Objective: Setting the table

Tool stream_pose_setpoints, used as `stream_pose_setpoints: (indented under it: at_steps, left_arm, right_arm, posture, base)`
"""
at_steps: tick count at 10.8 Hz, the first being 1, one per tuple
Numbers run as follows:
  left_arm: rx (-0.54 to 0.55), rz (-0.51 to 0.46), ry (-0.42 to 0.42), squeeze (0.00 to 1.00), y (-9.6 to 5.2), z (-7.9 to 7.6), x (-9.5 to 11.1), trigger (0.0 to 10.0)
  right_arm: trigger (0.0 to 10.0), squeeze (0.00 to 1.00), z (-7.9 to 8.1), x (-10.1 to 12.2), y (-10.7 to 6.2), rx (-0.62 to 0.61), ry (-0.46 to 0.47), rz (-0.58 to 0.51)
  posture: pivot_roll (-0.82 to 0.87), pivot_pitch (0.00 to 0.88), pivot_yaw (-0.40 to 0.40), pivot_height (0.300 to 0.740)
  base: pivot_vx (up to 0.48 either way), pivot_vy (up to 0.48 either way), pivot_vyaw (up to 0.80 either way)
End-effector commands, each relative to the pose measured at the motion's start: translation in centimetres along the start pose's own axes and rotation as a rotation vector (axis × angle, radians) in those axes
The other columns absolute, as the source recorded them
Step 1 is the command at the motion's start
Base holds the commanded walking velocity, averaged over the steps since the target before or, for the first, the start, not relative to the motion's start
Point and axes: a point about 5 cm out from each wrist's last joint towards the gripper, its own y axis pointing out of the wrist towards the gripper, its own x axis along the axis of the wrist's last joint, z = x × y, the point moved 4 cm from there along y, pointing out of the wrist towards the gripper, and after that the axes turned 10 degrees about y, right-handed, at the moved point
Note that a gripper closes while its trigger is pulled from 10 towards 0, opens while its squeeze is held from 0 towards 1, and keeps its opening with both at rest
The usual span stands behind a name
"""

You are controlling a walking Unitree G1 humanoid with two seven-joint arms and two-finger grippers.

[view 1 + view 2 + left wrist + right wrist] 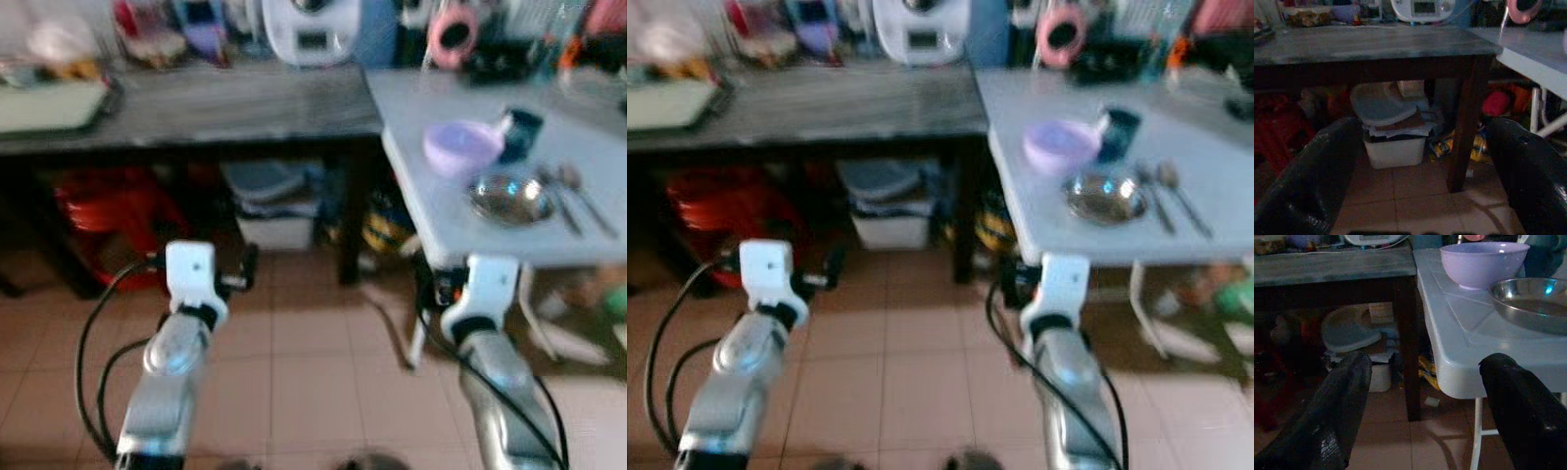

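Observation:
On the white folding table [460, 211] to my right stand a lilac bowl [460, 147], a steel plate [509, 198], a dark blue cup [520, 132] and cutlery [576, 196] beside the plate. My right gripper [1422, 406] is open, low in front of the table's near corner, with the lilac bowl [1483, 263] and steel plate [1533, 301] above its fingers. My left gripper [1420, 176] is open and empty, held out over the tiled floor toward the dark wooden table [196, 108].
The dark table carries a white appliance [313, 29], a tray [49, 106] and jars at the back. Under it sit a white bin with a lid [1393, 142] and red items [108, 211]. Tiled floor [304, 362] lies ahead between my arms.

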Motion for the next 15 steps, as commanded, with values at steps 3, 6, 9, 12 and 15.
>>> stream_pose_setpoints:
  at_steps: [3, 6, 9, 12, 15]
  left_arm:
    - [-0.001, -0.012, 0.043, 0.0, 0.1, 0.2, 0.6, 10.0]
    - [-0.01, -0.012, 0.049, 0.0, 0.0, 0.1, 0.7, 10.0]
    - [-0.011, 0.001, 0.085, 0.0, 0.0, 0.1, 0.5, 10.0]
    - [-0.011, 0.006, 0.079, 0.0, 0.0, 0.2, 0.5, 10.0]
    - [0.019, 0.028, 0.024, 0.0, 0.1, 0.6, 0.1, 10.0]
  right_arm:
    - [10.0, 0.0, 0.3, 0.7, 0.1, 0.006, 0.0, -0.023]
    - [10.0, 0.0, 0.5, 0.7, 0.3, 0.012, 0.005, -0.025]
    - [10.0, 0.0, 0.6, 0.7, 0.4, 0.015, 0.006, -0.025]
    - [10.0, 0.0, 0.7, 0.6, 0.4, 0.021, 0.007, -0.024]
    - [10.0, 0.0, 1.3, 0.9, 0.4, 0.058, -0.022, -0.038]
  posture:
    - [-0.03, 0.023, 0.05, 0.74]
    - [-0.03, 0.019, 0.052, 0.74]
    - [-0.03, 0.018, 0.054, 0.74]
    - [-0.03, 0.018, 0.054, 0.74]
    - [-0.03, 0.018, 0.055, 0.74]
  base:
    - [0.255, -0.404, 0.0]
    - [0.302, -0.368, 0.0]
    - [0.344, -0.328, 0.0]
    - [0.41, -0.174, 0.0]
    - [0.401, 0.0, 0.2]
